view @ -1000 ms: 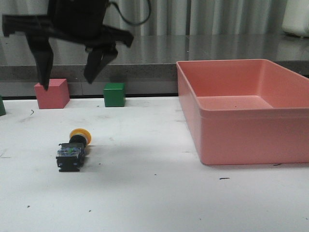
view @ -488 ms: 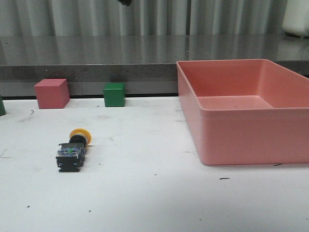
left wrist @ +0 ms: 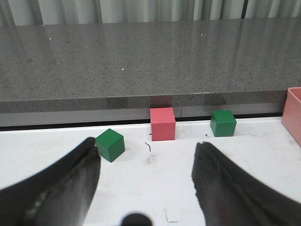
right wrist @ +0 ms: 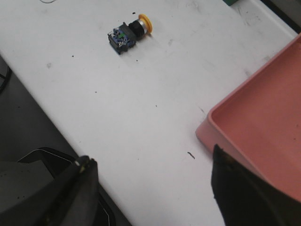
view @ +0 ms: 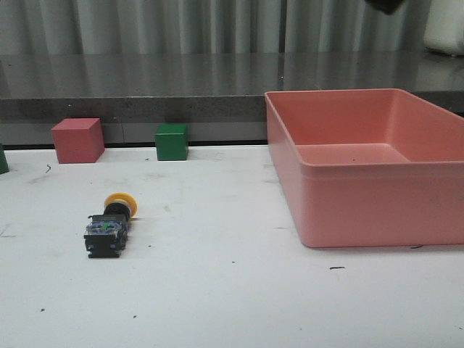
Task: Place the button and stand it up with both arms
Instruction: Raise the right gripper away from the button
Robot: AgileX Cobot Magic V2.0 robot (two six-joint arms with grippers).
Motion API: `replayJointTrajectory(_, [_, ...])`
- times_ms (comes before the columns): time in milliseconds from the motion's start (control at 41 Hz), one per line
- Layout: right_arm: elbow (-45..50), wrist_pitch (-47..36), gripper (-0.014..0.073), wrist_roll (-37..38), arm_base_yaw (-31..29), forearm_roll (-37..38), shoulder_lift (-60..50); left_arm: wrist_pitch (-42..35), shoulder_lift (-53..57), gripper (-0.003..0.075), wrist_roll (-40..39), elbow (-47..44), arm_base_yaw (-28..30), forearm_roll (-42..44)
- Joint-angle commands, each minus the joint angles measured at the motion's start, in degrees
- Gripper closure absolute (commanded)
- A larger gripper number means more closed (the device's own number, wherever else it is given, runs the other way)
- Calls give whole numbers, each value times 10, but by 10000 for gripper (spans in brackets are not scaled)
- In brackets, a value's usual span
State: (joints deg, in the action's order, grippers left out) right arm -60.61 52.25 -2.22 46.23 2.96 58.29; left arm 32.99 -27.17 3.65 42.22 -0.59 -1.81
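Observation:
The button (view: 110,223) lies on its side on the white table at the left, its yellow cap pointing away and its black-and-clear base toward me. It also shows in the right wrist view (right wrist: 128,34), far from the fingers. My left gripper (left wrist: 146,162) is open and empty, high above the table, facing the cubes at the back; it is out of the front view. My right gripper (right wrist: 150,169) is open and empty, high over the table's front edge beside the pink bin. Only a dark bit (view: 386,6) of an arm shows at the front view's top edge.
A large pink bin (view: 370,163) stands at the right, its corner in the right wrist view (right wrist: 263,117). A pink cube (view: 77,140) and a green cube (view: 172,141) sit at the back; the left wrist view shows the pink cube (left wrist: 162,124) and two green cubes (left wrist: 110,144) (left wrist: 223,123).
The right arm, hanging open above the pink cube a second ago, has risen out of the front view. A dark bit of an arm now shows at the top right. The button has not moved.

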Motion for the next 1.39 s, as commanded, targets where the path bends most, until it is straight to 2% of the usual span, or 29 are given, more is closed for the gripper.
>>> replayJointTrajectory(0, [23, -39, 71, -6, 2, 8, -54, -45, -8, 302, -4, 20, 0, -3])
replayJointTrajectory(415, [113, -82, 71, -6, 2, 8, -200, -62, -8, 302, -4, 20, 0, -3])
replayJointTrajectory(707, [114, -81, 71, -6, 2, 8, -217, -77, -12, 293, -4, 25, 0, -3])
replayJointTrajectory(927, [114, -81, 71, -6, 2, 8, -217, 44, -76, 127, -4, 112, -2, -6])
replayJointTrajectory(1049, [114, -81, 71, -6, 2, 8, -217, 84, -124, 132, -3, 153, -35, -29])
replayJointTrajectory(1195, [114, -81, 71, -6, 2, 8, -217, 122, -188, 132, 9, 185, -108, -29])
replayJointTrajectory(1366, [114, -81, 71, -6, 2, 8, -217, 199, -296, 132, 7, 230, -164, -29])
